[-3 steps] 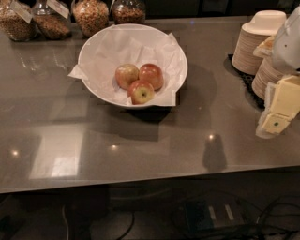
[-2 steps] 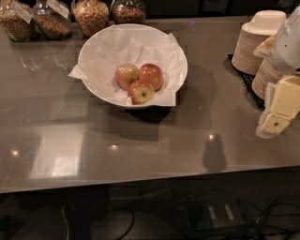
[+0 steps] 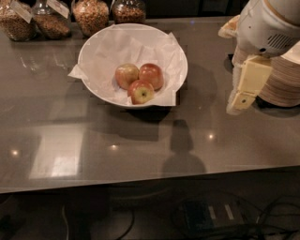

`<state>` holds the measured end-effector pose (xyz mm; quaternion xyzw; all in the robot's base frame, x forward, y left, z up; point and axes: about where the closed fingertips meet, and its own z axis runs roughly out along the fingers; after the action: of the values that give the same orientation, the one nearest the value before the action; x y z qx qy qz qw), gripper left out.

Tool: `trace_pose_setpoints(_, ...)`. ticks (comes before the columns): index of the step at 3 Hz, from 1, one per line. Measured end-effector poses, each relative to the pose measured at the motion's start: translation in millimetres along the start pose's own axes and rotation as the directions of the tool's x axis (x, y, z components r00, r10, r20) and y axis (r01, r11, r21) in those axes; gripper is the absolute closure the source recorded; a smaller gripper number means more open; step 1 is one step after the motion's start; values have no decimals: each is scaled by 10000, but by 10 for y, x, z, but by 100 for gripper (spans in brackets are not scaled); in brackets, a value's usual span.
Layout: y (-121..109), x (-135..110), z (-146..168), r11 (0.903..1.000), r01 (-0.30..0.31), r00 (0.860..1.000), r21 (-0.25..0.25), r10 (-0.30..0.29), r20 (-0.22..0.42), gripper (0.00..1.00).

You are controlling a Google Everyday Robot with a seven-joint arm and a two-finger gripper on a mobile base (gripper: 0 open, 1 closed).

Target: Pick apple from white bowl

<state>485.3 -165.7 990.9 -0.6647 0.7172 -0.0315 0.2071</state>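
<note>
Deep red round apple [image 3: 151, 76] sits in the wide white paper-lined bowl [image 3: 183, 63] on the grey worktop [image 3: 93, 140], well left of the cream hand [image 3: 240, 97]. The hand is open.

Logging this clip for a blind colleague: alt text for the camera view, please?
A wide white bowl lined with paper holds three apples, the reddest apple at back right, on a grey counter. The robot's hand hangs at the right, apart from the bowl, beside stacked beige bowls; filled jars line the far edge.

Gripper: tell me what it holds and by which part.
Nothing. The gripper hangs at the right, apart from the bowl; the apple lies in it.
</note>
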Motion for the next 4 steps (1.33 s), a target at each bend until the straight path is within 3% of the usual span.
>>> trace_pose_setpoints(1,-259,-336,107,9946,1040,9929,-39,-1036,579,0)
trace_pose_setpoints(2,-461,-638,238,9776,2091,9713,-229,-2050,1206,0)
trace_pose_setpoints(3,-713,-950,422,9515,3058,9363,-344,-2940,1920,0)
trace_pose_setpoints(4,-712,-951,423,9517,3053,9365,-337,-2936,1917,0)
